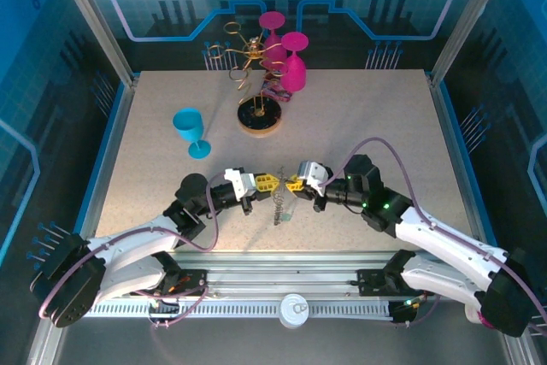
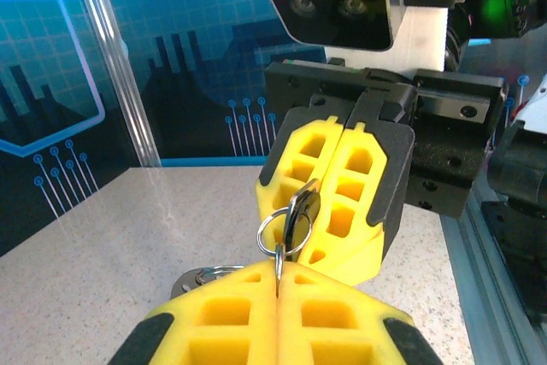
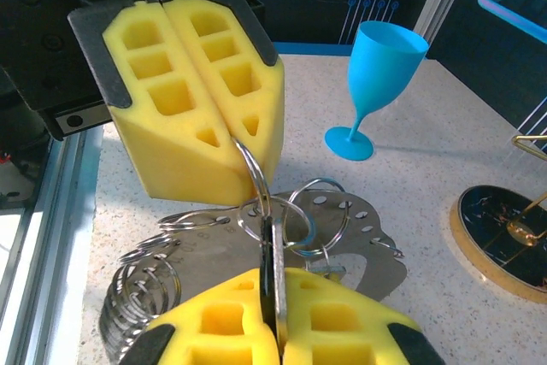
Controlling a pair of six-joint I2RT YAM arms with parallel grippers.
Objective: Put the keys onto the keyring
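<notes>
My two grippers meet nose to nose above the middle of the table. The left gripper [image 1: 263, 182] [image 2: 279, 273] is shut on a small silver split ring [image 2: 259, 236] [image 3: 253, 169] of the keyring [image 1: 280, 205] [image 3: 377, 255]. The keyring is a flat grey holed plate fringed with several wire rings, and it hangs below the pads. The right gripper [image 1: 295, 183] [image 3: 273, 278] is shut on a key [image 2: 302, 211] [image 3: 273, 254] with a black head and silver blade. The key's head sits at the held split ring. Whether it is threaded through, I cannot tell.
A blue goblet [image 1: 191, 132] [image 3: 376, 83] stands at the left rear. Farther back stand a gold wire rack on a round wooden disc [image 1: 260, 115] [image 3: 504, 237] and pink goblets [image 1: 289, 61]. The aluminium rail [image 1: 291, 275] runs along the near edge.
</notes>
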